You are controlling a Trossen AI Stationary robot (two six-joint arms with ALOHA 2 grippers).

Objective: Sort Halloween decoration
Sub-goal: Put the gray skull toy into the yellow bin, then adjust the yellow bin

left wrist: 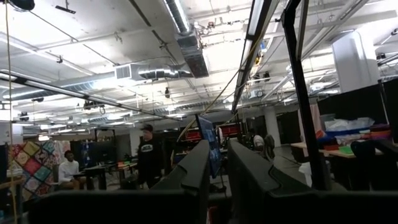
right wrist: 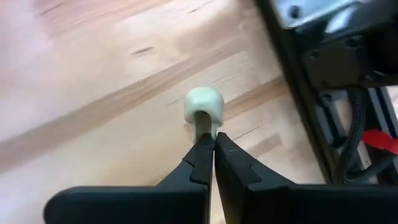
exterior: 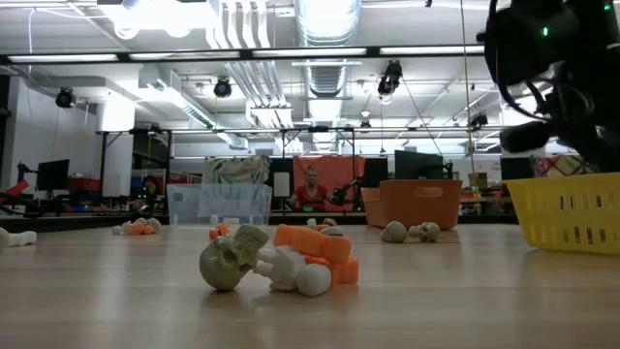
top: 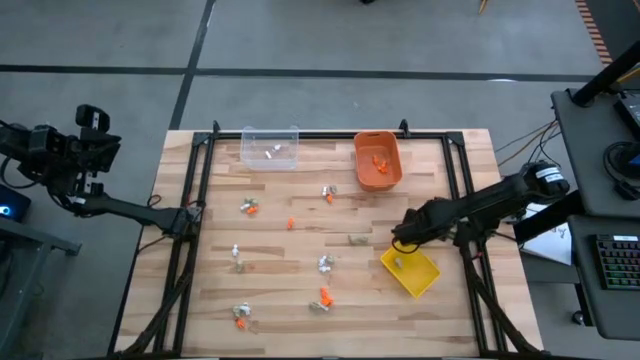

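Observation:
The Halloween decoration lies as small orange, white and tan-grey trinkets scattered over the wooden table (top: 300,250), with one clump (exterior: 276,262) close to the low camera. My right gripper (top: 403,240) points steeply down beside the yellow bin (top: 410,270) and is shut on a pale tan-grey trinket (right wrist: 204,104). My left gripper (left wrist: 217,155) is raised beyond the table's left edge and points up into the room. There is a narrow gap between its fingers and nothing in it. My right gripper pinches the trinket's thin stem (right wrist: 205,127) between its two fingertips, coming from above and pointing down. The trinket's round head (right wrist: 204,101) sticks out beyond the fingertips, over the bare wood. Whether the head touches the table I cannot tell.
An orange bin (top: 378,160) with orange pieces and a clear bin (top: 270,148) with white pieces stand at the far edge. One tan piece lies in the yellow bin. A black frame (top: 460,170) runs around the table. People show in the room behind.

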